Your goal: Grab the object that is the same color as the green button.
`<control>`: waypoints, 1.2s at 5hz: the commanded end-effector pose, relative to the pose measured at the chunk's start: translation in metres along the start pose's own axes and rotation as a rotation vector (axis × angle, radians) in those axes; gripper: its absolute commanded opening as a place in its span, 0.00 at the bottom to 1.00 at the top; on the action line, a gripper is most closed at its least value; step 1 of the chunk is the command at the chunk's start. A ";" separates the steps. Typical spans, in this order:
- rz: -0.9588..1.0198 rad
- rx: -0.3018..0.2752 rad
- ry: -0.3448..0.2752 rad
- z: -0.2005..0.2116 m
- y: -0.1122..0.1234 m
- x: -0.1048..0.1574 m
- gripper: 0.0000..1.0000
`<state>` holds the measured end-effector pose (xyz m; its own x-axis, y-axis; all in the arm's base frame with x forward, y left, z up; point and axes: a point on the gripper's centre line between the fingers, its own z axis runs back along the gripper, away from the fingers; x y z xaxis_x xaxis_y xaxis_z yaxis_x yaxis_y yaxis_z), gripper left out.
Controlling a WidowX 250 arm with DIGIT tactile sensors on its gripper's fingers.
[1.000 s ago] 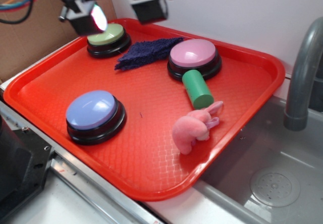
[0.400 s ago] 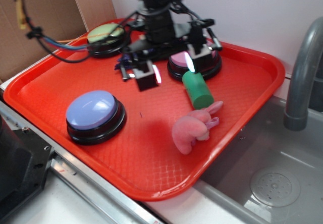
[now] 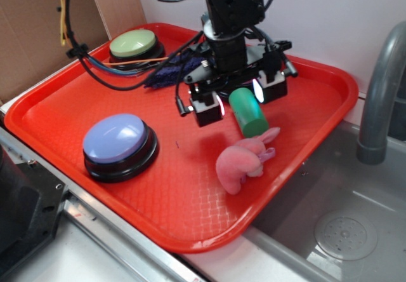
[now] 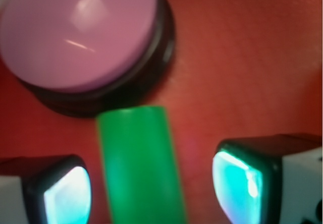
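Note:
The green cylinder (image 3: 248, 112) lies on its side on the red tray (image 3: 57, 101), just in front of the pink-domed button (image 4: 75, 32), which the arm hides in the exterior view. My gripper (image 3: 238, 101) is open and hovers low over the cylinder, one finger on each side of it. In the wrist view the cylinder (image 4: 141, 163) lies between my two fingertips (image 4: 237, 183) with gaps on both sides. The green button (image 3: 134, 44) stands at the tray's far left corner, well apart from the gripper.
A lavender-blue-domed button (image 3: 117, 143) stands at the tray's front left. A pink plush toy (image 3: 241, 161) lies just in front of the cylinder. A dark blue fuzzy cloth (image 3: 166, 73) lies behind the arm. A grey sink (image 3: 342, 231) and faucet (image 3: 380, 85) are on the right.
The gripper has moved from above the green button right and down across the tray, and now straddles the green cylinder. The objects have not moved.

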<state>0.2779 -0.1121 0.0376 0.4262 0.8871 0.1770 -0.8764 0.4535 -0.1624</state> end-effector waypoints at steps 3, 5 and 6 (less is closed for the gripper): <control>0.099 -0.027 0.006 -0.004 0.009 0.010 0.00; -0.114 -0.043 -0.003 0.024 0.008 0.020 0.00; -0.342 -0.053 0.057 0.066 0.008 0.036 0.00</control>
<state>0.2578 -0.0882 0.0855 0.7202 0.6782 0.1462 -0.6734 0.7340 -0.0883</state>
